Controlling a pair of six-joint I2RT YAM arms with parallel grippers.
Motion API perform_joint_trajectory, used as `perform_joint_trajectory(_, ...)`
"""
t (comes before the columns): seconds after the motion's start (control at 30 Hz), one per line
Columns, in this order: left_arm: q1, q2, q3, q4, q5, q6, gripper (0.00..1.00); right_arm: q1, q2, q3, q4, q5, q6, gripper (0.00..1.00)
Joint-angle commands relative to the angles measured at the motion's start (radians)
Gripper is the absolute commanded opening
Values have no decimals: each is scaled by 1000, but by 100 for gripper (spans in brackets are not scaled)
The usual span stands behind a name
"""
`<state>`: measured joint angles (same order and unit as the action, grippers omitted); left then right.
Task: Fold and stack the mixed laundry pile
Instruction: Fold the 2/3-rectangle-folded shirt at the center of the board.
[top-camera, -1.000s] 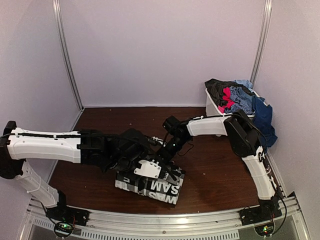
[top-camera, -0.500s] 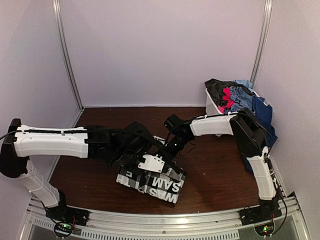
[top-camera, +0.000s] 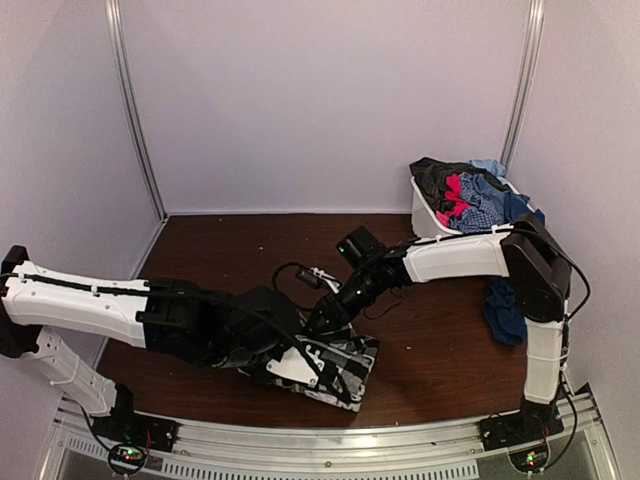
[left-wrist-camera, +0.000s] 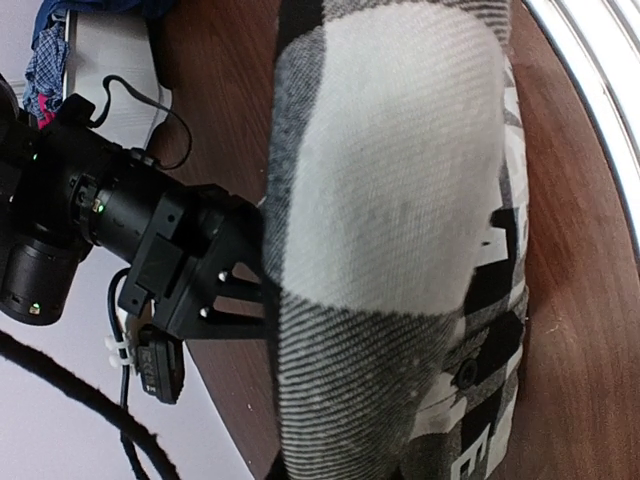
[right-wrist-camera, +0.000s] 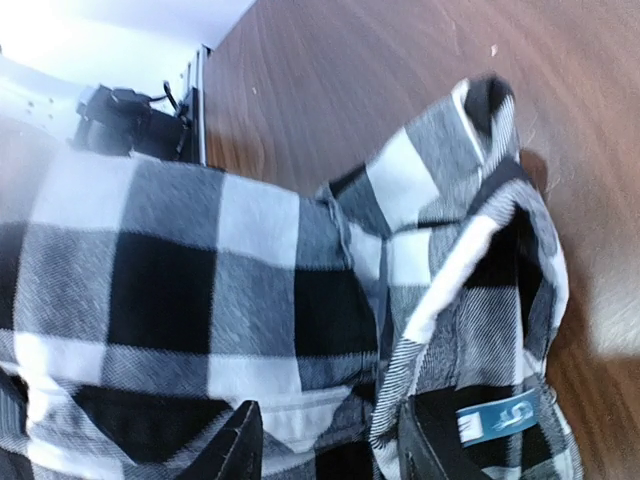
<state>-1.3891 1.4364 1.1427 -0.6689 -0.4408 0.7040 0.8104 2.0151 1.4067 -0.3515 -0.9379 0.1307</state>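
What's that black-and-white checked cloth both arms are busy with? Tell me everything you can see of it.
The black-and-white checked shirt looks like soft woven flannel, with white lettering on black and a small blue label inside. It lies bunched and partly folded on the brown wooden table near the front edge. The left gripper is closed on one fold, which drapes across its camera; the right gripper holds its fingers apart over the cloth.

The left arm now lies lower, nearer the front rail, with its end effector (top-camera: 318, 368) carried the same way. The black-and-white checked shirt (top-camera: 352, 356) has shifted right; its white lettering is now mostly folded under. The right arm's elbow has swung out right, uncovering more of the long navy piece (top-camera: 505, 310), and its end effector (top-camera: 322, 318) sits higher, fingers wider.
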Motion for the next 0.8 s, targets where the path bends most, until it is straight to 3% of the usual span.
perform_joint_trajectory(0.0, -99, -72, -79, 18, -108, -97, 7, -49, -38, -29, 30, 82, 55, 47)
perform_joint_trajectory(0.17, -194, -71, -121, -78, -93, -220, 7, -108, 66, 93, -33, 134, 21, 40)
perform_joint_trajectory(0.33, -283, -37, -156, -111, -108, -306, 7, -104, -1, 98, -33, 158, 33, 56)
perform_joint_trajectory(0.4, -306, -34, -156, -128, -125, -336, 7, -93, -64, 68, -28, 163, 38, 68)
perform_joint_trajectory(0.47, -333, -34, -160, -132, -138, -359, 9, -84, -102, 50, -46, 178, 41, 70)
perform_joint_trajectory(0.6, -372, -11, -176, -130, -118, -390, 10, -38, -153, -8, -44, 139, 52, 59)
perform_joint_trajectory(0.77, -396, 20, -178, -124, -126, -406, 9, 69, -97, -100, 54, 13, 110, 33)
